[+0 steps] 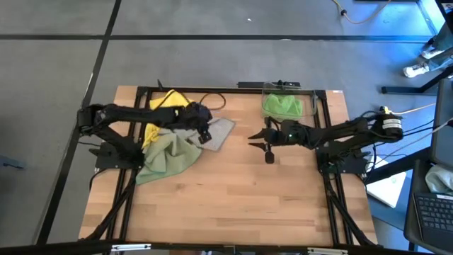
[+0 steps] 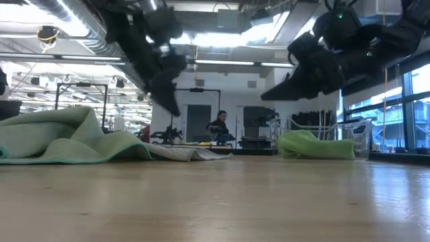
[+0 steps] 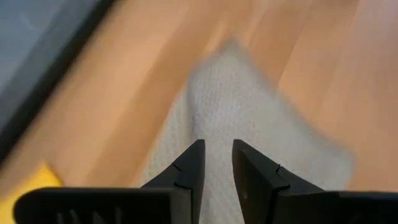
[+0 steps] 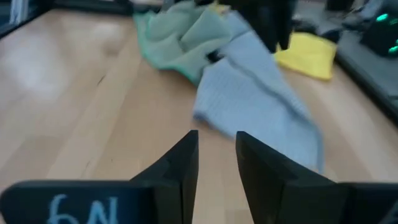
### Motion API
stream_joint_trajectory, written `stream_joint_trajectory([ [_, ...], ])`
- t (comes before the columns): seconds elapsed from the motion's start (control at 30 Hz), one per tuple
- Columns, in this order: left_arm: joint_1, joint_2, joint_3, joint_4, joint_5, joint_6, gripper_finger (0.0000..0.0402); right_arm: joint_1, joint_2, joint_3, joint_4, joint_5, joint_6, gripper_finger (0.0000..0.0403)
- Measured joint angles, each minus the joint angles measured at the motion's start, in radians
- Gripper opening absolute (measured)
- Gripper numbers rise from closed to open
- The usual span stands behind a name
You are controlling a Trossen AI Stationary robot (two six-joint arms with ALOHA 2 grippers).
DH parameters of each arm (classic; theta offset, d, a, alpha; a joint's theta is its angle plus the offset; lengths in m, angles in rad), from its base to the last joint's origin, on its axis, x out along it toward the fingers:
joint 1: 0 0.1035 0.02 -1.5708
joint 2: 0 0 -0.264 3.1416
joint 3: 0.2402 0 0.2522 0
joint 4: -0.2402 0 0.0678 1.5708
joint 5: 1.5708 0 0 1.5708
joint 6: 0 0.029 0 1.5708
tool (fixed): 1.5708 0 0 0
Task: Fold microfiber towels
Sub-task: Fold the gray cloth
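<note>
A grey-beige towel (image 1: 221, 133) lies flat on the wooden table, its left part under a crumpled pale olive-green towel (image 1: 166, 154). A bright yellow towel (image 1: 164, 106) lies bunched behind them. A bright green towel (image 1: 283, 106) sits in the clear bin. My left gripper (image 1: 206, 134) hangs above the grey-beige towel (image 3: 249, 106), fingers (image 3: 217, 152) a little apart, nothing between them. My right gripper (image 1: 256, 142) hovers over bare wood right of that towel (image 4: 249, 99), pointing toward it, open (image 4: 216, 140) with nothing in it.
The clear plastic bin (image 1: 313, 99) stands at the far right of the table. A black frame (image 1: 212, 88) and cables run along the far edge and sides. Bare wood (image 1: 233, 198) spreads across the table's near half.
</note>
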Motion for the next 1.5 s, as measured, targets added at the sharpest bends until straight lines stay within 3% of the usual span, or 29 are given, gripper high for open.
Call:
stream_joint_trajectory([
  [0.17, 0.095, -0.004, 0.024, -0.139, 0.144, 0.018, 0.0095, 0.011, 0.048, 0.001, -0.003, -0.009, -0.007, 0.011],
  [0.33, 0.096, 0.029, 0.047, -0.369, 0.128, 0.007, 0.0113, 0.012, 0.06, 0.001, -0.026, -0.009, 0.022, 0.011],
  [0.5, 0.06, 0.036, 0.05, -0.396, 0.157, -0.032, 0.0118, 0.015, 0.06, 0.001, -0.08, -0.009, 0.048, 0.011],
  [0.63, 0.04, 0.05, 0.05, -0.446, 0.087, -0.033, 0.0116, 0.02, 0.06, 0.001, -0.12, -0.009, 0.05, 0.011],
  [0.83, 0.035, 0.164, 0.049, -0.438, 0.091, -0.034, 0.0119, 0.02, 0.06, 0.001, -0.126, -0.009, 0.064, 0.011],
  [0.97, 0.033, 0.231, 0.049, -0.441, 0.011, -0.025, 0.0118, 0.02, 0.06, 0.0, -0.133, -0.009, 0.065, 0.011],
  [1.1, 0.036, 0.243, 0.053, -0.436, 0.0, 0.0, 0.012, 0.02, 0.06, 0.0, -0.133, -0.009, 0.064, 0.011],
  [1.5, 0.061, 0.239, 0.152, -0.503, -0.176, 0.051, 0.0109, 0.02, 0.06, 0.0, -0.138, -0.009, 0.057, 0.011],
])
